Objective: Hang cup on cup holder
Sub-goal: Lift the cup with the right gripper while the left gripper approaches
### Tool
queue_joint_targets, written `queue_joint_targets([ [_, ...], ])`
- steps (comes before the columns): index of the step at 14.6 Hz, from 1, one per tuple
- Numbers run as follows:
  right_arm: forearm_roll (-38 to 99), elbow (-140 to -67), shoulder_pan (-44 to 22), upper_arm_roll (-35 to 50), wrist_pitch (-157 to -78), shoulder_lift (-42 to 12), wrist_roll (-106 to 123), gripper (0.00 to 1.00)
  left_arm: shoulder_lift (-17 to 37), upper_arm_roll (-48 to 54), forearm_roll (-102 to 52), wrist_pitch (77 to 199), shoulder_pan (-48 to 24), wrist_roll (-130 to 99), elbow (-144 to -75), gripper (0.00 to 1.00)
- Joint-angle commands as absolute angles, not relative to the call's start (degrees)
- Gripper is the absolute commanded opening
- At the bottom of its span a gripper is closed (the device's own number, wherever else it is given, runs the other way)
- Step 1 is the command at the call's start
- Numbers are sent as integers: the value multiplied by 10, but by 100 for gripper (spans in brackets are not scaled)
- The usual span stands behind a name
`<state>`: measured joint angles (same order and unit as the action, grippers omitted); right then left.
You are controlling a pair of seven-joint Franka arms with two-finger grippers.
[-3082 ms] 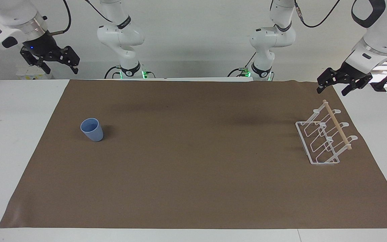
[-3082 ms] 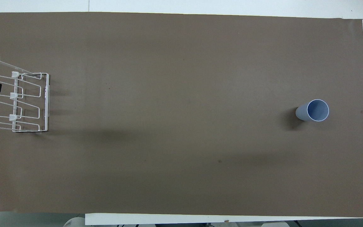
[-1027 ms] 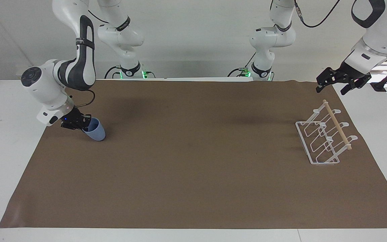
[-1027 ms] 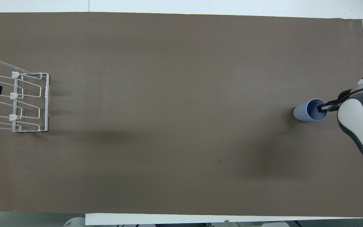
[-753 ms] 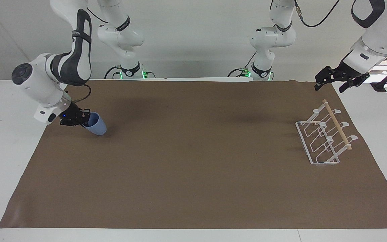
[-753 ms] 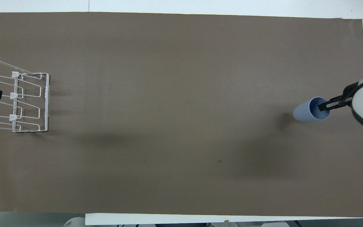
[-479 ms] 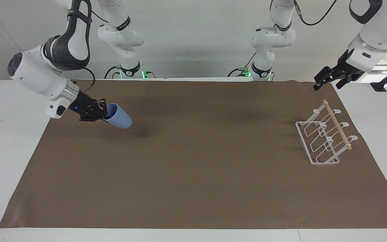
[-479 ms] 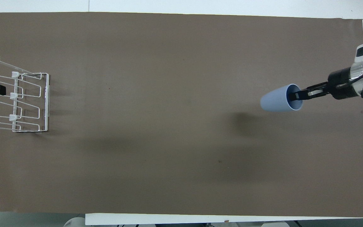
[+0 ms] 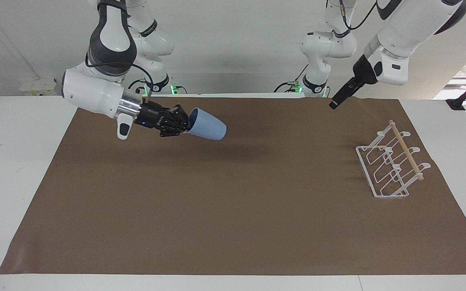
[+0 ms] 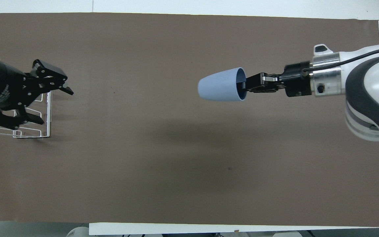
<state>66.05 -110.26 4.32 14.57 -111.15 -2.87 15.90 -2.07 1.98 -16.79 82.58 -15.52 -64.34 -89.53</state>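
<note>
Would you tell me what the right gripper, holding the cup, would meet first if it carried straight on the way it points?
Probably the open left gripper, raised over the cup holder. The right gripper carries the cup base-first toward it; relative heights are uncertain.

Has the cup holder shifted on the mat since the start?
No. The cup holder sits at the same spot near the brown mat's edge, at the left arm's end.

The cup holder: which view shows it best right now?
The facing view: the cup holder stands fully visible on the brown mat, dowel and prongs clear. In the overhead view the raised, open left end effector covers much of it, leaving mainly the base edge showing.
</note>
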Motion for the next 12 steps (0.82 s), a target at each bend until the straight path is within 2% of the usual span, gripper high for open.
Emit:
queue_joint_targets([
  [1, 721, -1102, -9, 149, -1178, -31, 104, 0, -37, 11, -233, 831, -178, -793, -911, 100],
  [3, 724, -1102, -45, 149, -1212, -33, 74, 0, -43, 11, -266, 881, -203, -904, -928, 100],
  [5, 725, -1102, -66, 149, -1214, -33, 55, 0, -46, 12, -308, 937, -208, -947, -946, 100],
  [12, 771, -1101, -76, 153, -1207, -32, 32, 0, -20, 14, -316, 1038, -228, -1068, -958, 100],
])
